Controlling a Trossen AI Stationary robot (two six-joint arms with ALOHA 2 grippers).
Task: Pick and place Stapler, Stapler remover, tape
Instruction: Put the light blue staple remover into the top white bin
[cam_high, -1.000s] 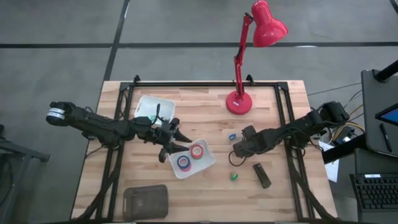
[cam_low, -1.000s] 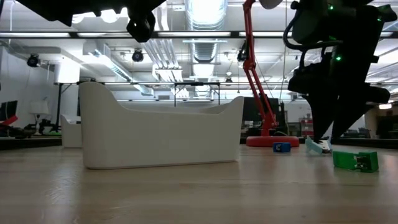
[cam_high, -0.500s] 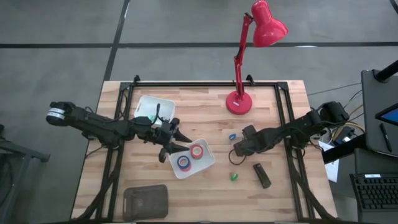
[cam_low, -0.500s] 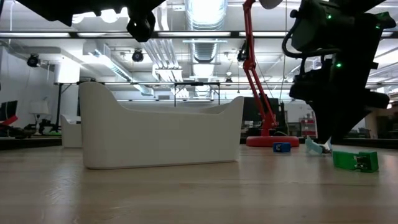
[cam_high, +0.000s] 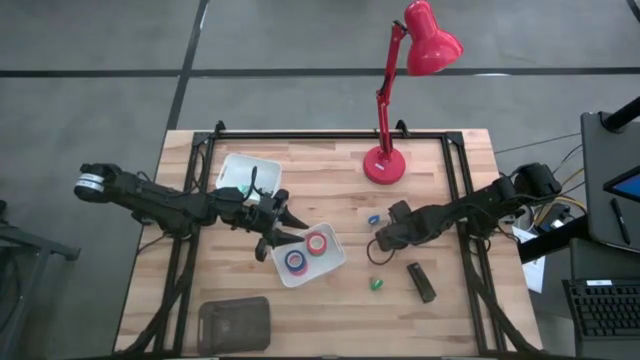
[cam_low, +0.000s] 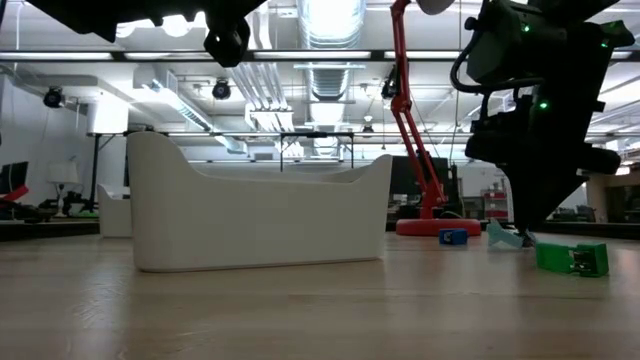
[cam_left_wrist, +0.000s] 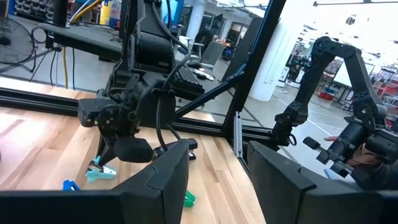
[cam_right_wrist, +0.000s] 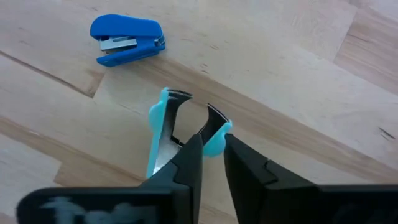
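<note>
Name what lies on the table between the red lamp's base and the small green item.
In the high view, the blue mini stapler and the right gripper, closing on the light-blue staple remover, lie between lamp base and green item.

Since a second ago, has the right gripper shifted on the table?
Barely. In the high view the right gripper stays between the blue mini stapler and the green item, its fingers closing on the light blue staple remover.
</note>
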